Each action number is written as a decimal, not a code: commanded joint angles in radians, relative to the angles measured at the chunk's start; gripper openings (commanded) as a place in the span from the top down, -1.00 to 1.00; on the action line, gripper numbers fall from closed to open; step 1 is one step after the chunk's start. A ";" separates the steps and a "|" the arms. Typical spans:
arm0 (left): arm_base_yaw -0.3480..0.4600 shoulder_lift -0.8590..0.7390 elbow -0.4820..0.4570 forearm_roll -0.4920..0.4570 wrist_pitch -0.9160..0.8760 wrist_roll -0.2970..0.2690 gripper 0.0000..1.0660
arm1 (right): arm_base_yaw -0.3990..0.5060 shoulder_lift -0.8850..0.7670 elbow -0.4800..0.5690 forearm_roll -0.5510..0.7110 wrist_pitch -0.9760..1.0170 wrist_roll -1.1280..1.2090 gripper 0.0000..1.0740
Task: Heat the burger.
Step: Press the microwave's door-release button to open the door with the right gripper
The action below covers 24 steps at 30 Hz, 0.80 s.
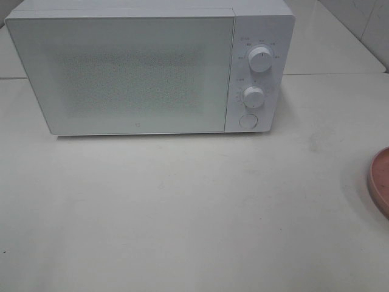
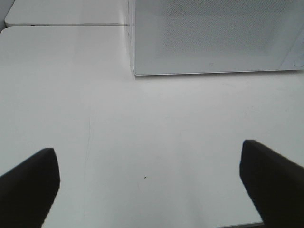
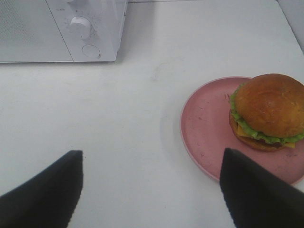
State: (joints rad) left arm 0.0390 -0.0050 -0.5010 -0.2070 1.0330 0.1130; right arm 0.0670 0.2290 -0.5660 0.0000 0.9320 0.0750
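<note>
The burger [image 3: 267,110], with a golden-brown bun, green lettuce and a yellow cheese edge, sits on a round pink plate [image 3: 209,128] in the right wrist view. In the high view only the plate's rim [image 1: 380,181] shows at the right edge; the burger is out of that view. A white microwave [image 1: 146,67] stands at the back with its door shut. It also shows in the left wrist view [image 2: 213,38] and the right wrist view [image 3: 61,28]. My right gripper [image 3: 152,190] is open above the table, beside the plate. My left gripper [image 2: 149,185] is open and empty in front of the microwave.
The microwave has two knobs [image 1: 260,59] [image 1: 253,95] and a round button [image 1: 247,120] on its right panel. The white table [image 1: 182,207] has a seam behind the microwave. A tiled wall [image 1: 364,18] stands at the back right.
</note>
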 commanded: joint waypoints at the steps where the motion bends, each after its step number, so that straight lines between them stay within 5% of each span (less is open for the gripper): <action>1: -0.002 -0.026 0.004 0.000 -0.009 -0.005 -0.83 | -0.004 0.045 -0.005 0.008 -0.060 0.001 -0.42; 24: -0.002 -0.026 0.004 0.000 -0.009 -0.005 -0.83 | -0.004 0.358 -0.005 0.008 -0.364 0.001 -0.42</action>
State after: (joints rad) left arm 0.0390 -0.0050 -0.5010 -0.2070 1.0330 0.1130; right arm 0.0670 0.5690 -0.5660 0.0000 0.6080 0.0760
